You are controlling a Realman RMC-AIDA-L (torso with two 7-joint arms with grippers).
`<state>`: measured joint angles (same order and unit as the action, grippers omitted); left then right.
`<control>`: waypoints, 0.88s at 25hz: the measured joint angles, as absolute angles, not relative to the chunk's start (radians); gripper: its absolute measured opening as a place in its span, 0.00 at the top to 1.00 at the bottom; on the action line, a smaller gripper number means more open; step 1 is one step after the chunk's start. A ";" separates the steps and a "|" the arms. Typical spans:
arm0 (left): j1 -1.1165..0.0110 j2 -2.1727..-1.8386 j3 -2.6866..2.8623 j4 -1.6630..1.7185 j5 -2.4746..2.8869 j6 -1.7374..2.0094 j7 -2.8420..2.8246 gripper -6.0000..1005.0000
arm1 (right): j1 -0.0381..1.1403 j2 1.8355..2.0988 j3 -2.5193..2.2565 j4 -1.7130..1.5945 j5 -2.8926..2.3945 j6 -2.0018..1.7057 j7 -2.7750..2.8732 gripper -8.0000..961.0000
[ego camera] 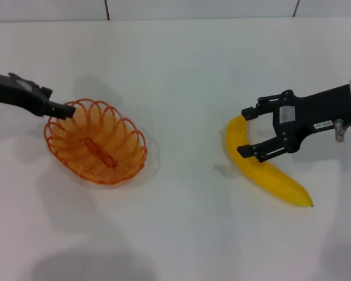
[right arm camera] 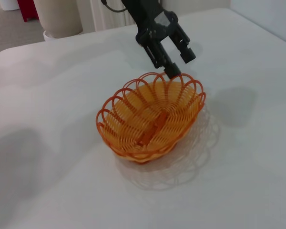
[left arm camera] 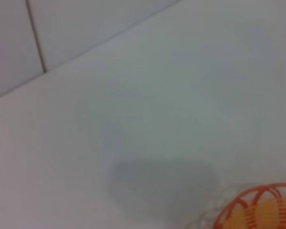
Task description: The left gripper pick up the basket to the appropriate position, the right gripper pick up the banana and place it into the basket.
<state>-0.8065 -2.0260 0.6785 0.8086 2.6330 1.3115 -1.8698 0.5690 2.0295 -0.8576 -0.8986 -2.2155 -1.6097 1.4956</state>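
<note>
The orange wire basket (ego camera: 96, 143) stands on the white table at the left. It also shows in the right wrist view (right arm camera: 152, 114), and a bit of its rim shows in the left wrist view (left arm camera: 257, 210). My left gripper (ego camera: 67, 109) is at the basket's far-left rim. In the right wrist view the left gripper (right arm camera: 180, 64) is open, with one fingertip (right arm camera: 173, 72) at the rim. The yellow banana (ego camera: 275, 178) lies at the right. My right gripper (ego camera: 244, 132) is open, its fingers well above the banana's upper end.
The white table (ego camera: 181, 70) ends at a tiled wall at the back. Beyond the table's far edge in the right wrist view stand a beige round container (right arm camera: 59, 16) and a red thing (right arm camera: 27, 8).
</note>
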 joint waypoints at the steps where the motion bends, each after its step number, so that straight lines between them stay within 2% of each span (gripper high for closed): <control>1: -0.808 -2.026 0.685 0.801 2.635 1.308 -1.872 0.27 | 0.569 2.029 -0.857 -0.898 -2.216 -1.610 1.496 0.07; 22: -0.845 -2.030 0.740 0.660 2.652 1.153 -1.859 0.28 | 0.571 2.028 -0.857 -0.899 -2.217 -1.609 1.508 0.08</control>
<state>-0.8453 -2.0304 0.7401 0.6605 2.6517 1.1525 -1.8588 0.5706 2.0282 -0.8574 -0.8989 -2.2166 -1.6091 1.5078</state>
